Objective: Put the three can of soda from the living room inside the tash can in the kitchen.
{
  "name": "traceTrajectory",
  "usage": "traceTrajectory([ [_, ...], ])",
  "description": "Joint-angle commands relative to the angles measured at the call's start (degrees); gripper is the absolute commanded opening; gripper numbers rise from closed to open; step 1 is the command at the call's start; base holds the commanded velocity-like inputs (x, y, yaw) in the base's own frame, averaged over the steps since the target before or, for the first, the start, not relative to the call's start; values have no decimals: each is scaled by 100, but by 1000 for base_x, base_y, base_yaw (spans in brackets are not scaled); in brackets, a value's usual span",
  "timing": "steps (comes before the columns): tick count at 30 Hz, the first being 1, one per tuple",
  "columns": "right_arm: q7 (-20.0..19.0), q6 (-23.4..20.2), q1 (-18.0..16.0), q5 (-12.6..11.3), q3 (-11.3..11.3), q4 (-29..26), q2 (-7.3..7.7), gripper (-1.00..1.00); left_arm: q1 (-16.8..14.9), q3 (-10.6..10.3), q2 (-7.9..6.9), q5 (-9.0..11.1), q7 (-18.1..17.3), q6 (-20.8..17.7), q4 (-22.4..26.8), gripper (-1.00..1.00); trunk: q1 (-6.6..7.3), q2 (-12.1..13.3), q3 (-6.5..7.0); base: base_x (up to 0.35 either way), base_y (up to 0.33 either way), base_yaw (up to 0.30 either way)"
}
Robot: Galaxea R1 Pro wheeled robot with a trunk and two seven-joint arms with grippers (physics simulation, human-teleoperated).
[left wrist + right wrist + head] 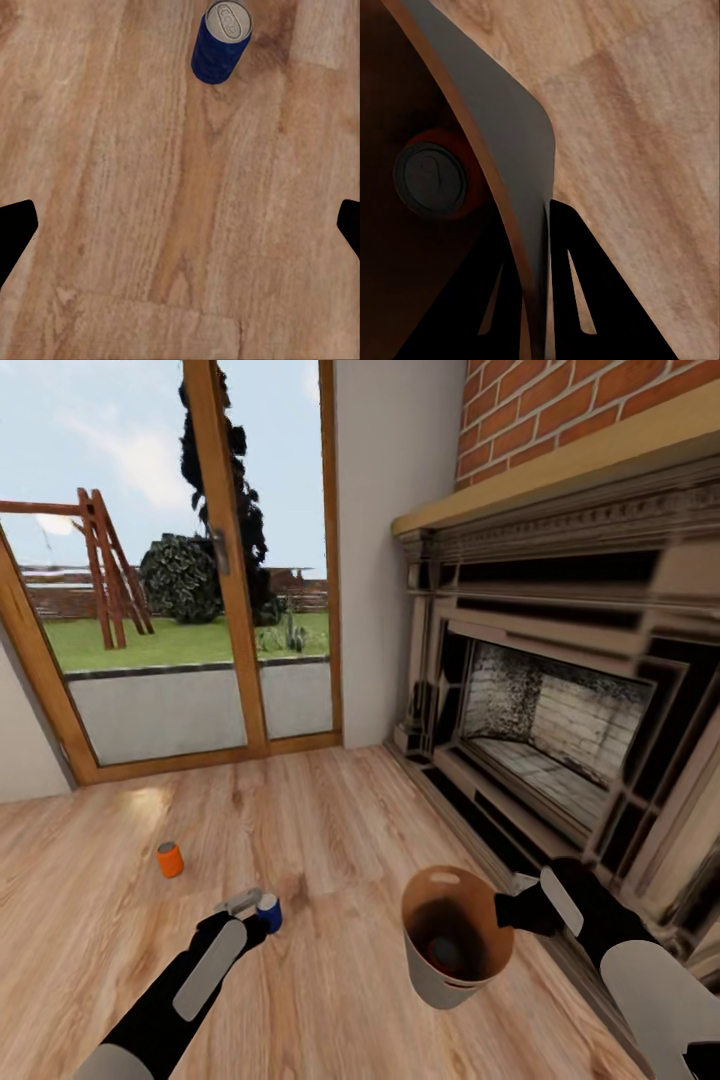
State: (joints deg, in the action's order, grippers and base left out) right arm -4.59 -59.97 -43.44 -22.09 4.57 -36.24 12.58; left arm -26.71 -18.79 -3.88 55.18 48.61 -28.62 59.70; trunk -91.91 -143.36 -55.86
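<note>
Three soda cans are in sight, one of each colour. One orange can stands on the wood floor, well apart from the bin and on its glass-door side. One blue can stands on the floor nearer the bin, just beyond the left gripper. One reddish can lies inside the bin, at its bottom. There is one bin, light grey outside and brown within. Two grippers show: the left one beside the blue can and the right gripper at the bin's rim. One fireplace stands behind the bin, and two glass door panes lie beyond the orange can.
</note>
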Motion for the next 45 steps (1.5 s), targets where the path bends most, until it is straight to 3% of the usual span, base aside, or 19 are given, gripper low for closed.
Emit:
traceTrajectory([
  [1,-25,-3,-2,-208,-9,-11,-1,-100,5,-1,0,-2,-13,0,-28,100,1,0,1,347,0,0],
  [3,-25,-3,0,-208,40,-58,-8,-100,15,-1,1,-5,-66,-2,-103,100,1,0,1,347,0,0],
  [6,-31,-3,5,-210,412,-226,-12,-100,23,-2,4,-4,-147,-1,-202,100,1,0,1,347,0,0],
  [9,-33,-3,9,-215,523,-291,-14,-100,25,-2,5,-4,-195,7,-306,100,1,0,1,347,0,0],
  [19,-34,-3,11,-217,570,-313,-18,-100,-18,-2,4,-9,-497,67,-755,100,1,0,1,347,0,0],
  [23,-34,-3,11,-216,571,-329,-10,-100,-97,-2,12,-15,-797,89,-1149,100,1,0,1,347,0,0],
  [30,-34,-3,148,-217,571,-637,-2,-100,-141,-5,4,-16,-1001,109,-1496,100,1,0,1,347,0,0],
  [40,-34,-3,219,-217,586,-765,-1,-100,-264,-2,-94,-16,-1490,119,-2150,100,1,0,1,345,0,0],
  [45,-37,-3,222,-216,589,-783,-1,-100,-279,2,-119,-11,-1462,102,-2252,100,1,0,1,117,0,0],
])
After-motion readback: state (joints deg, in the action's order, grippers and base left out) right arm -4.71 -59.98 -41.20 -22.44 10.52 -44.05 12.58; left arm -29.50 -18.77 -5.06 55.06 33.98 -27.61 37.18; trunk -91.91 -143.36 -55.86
